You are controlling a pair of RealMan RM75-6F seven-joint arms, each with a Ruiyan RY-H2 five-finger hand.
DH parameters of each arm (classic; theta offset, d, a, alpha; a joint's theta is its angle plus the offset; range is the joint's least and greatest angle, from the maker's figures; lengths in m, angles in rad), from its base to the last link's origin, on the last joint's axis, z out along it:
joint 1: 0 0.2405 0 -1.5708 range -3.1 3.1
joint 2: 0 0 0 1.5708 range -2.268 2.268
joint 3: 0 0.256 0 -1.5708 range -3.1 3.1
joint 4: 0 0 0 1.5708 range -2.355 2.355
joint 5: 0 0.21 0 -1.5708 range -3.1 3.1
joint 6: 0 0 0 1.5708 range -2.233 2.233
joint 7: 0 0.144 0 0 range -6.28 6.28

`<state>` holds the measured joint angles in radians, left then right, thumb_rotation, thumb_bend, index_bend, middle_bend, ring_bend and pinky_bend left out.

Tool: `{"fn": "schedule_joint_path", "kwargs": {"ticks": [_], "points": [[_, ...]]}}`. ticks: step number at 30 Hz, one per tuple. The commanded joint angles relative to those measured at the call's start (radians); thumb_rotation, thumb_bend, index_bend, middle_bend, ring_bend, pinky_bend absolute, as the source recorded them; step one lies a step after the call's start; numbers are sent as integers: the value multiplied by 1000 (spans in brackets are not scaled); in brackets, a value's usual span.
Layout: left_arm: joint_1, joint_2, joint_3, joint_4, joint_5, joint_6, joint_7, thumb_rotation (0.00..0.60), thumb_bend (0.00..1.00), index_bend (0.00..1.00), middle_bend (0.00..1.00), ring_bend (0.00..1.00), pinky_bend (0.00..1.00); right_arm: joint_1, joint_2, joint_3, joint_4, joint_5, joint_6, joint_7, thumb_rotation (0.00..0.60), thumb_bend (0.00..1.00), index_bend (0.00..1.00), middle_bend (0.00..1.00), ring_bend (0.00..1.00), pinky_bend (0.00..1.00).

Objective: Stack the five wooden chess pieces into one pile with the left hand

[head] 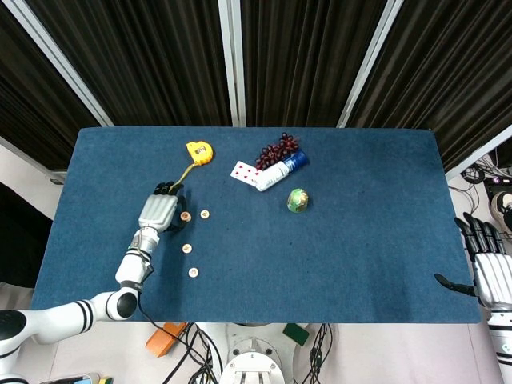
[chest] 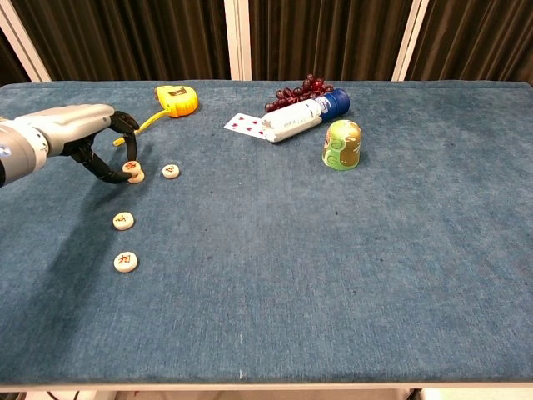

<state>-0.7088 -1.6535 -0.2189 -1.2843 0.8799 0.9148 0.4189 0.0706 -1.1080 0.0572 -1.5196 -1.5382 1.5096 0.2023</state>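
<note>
Head view: left hand point(head: 161, 213) over blue table point(head: 360, 240), fingers curled at chess piece point(head: 185, 216). Second piece point(head: 205, 214) just beside it at 3 o'clock. Two more pieces point(head: 186, 248), point(head: 193, 272) toward 6 o'clock, apart. Right hand point(head: 490, 272) off table edge at 3 o'clock, fingers spread, holding nothing.

Chest view: left hand point(chest: 100, 146) pinches top piece point(chest: 130, 167), sitting on another piece point(chest: 136, 176). Single piece point(chest: 171, 171) beside at 3 o'clock. Yellow tape measure point(chest: 176, 99) toward 12 o'clock.
</note>
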Motion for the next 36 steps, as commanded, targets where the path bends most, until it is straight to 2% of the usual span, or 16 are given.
{"fn": "schedule_joint_path", "kwargs": {"ticks": [1,14,36], "points": [[-2,0,2,0,-4,0,2,600,343,502,100,0,0,0,0,0,0,0,-1,-1,600,123,0,0,0,0],[-8,4,9,1,-16,5,3,600,323,448,100,0,0,-3,2,0,-2,2,0,-1,600,123,0,0,0,0],[-11,6,16,-17,4,28,-15,600,312,433,90,0,0,-4,1,2,-1,4,-1,0,600,123,0,0,0,0]]}}
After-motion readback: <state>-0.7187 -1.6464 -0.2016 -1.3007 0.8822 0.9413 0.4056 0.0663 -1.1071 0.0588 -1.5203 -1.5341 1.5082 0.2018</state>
